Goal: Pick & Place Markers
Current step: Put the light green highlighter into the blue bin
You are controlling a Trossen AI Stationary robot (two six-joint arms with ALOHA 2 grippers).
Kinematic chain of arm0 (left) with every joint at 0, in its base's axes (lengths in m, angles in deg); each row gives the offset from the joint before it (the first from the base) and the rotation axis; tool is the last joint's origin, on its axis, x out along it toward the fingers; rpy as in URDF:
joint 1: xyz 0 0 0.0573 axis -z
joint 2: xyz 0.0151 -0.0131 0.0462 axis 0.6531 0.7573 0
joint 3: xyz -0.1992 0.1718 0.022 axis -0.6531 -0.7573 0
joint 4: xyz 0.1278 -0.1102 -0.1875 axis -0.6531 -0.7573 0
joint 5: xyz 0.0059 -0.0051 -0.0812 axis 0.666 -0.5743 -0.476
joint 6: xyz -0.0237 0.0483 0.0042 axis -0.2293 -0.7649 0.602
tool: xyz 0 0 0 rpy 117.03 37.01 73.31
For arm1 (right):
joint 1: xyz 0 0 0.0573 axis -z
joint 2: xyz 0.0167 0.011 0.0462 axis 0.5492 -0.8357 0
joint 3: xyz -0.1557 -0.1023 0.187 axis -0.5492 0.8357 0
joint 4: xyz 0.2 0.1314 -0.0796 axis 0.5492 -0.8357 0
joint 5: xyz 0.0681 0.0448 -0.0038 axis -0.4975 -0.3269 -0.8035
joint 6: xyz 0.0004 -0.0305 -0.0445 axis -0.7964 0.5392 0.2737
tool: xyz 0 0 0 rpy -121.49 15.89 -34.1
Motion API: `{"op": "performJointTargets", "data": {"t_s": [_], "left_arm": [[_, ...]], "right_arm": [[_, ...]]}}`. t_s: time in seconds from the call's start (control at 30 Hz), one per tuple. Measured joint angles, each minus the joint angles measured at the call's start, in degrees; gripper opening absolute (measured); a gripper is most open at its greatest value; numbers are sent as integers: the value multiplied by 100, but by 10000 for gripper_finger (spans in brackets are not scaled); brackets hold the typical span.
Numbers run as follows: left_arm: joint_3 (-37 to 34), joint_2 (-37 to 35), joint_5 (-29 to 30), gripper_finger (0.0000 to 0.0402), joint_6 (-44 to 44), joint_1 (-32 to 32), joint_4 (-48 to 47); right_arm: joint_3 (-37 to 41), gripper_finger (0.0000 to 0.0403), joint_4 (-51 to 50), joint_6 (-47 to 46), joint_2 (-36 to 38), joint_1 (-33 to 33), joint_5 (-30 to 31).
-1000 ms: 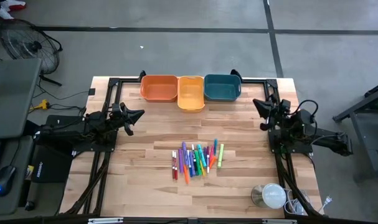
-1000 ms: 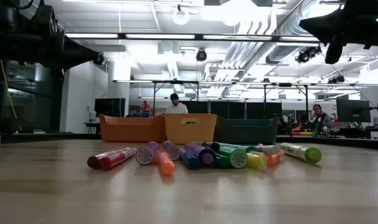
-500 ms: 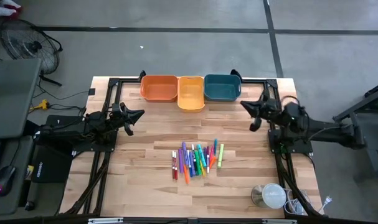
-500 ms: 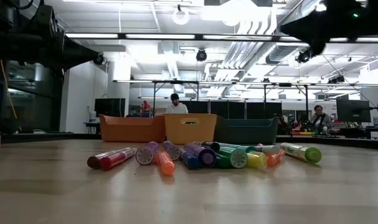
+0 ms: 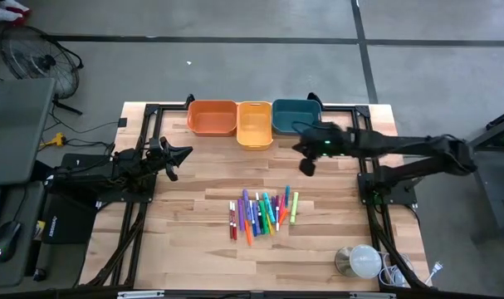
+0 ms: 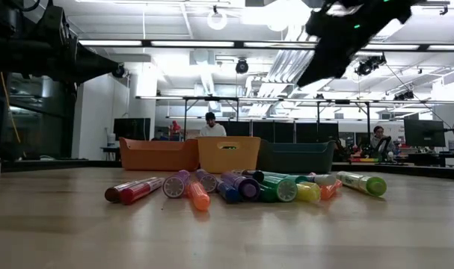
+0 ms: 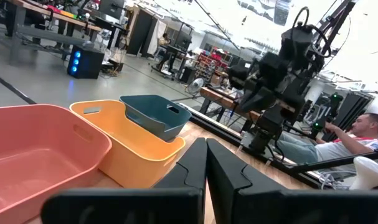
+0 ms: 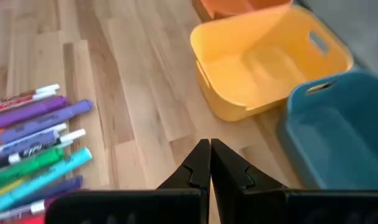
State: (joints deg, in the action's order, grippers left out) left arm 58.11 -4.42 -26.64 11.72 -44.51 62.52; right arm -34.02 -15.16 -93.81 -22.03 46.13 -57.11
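Note:
Several markers [image 5: 264,214] in red, purple, blue, green, orange and yellow lie side by side flat on the wooden table, near its middle; they also show in the low view [image 6: 241,187] and the right wrist view [image 8: 33,143]. My right gripper [image 5: 305,165] hangs shut in the air above the table, between the markers and the teal bin [image 5: 296,116], slanting down; it shows high up in the low view [image 6: 310,73] and touches nothing [image 8: 209,147]. My left gripper [image 5: 186,150] waits shut at the left side [image 7: 206,147].
An orange bin [image 5: 212,117], a yellow bin [image 5: 254,123] and the teal bin stand in a row at the far edge. A white round object [image 5: 364,262] sits at the near right corner. Bare wood lies around the markers. People sit in the room behind.
My right gripper has swung out from the table's right edge toward the middle, sinking a little and tipping from level to slanting down at the table. It has stayed shut. The markers lie as before.

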Motion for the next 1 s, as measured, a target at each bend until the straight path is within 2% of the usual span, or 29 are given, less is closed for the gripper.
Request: {"op": "performJointTargets", "data": {"t_s": [0.2,0.43,0.77,1.0], "left_arm": [[0,0,0,3,0,1,-1],[1,1,0,3,-1,0,0],[0,0,-2,3,0,0,-2],[1,0,-2,3,0,1,-2]], "right_arm": [[-465,0,5,-1204,-960,2,0],[-549,0,-167,-2276,-1501,6,-260],[-458,0,-1317,-2441,-1543,-9,-644],[-455,1,-2245,-3179,-1543,-137,-844]]}}
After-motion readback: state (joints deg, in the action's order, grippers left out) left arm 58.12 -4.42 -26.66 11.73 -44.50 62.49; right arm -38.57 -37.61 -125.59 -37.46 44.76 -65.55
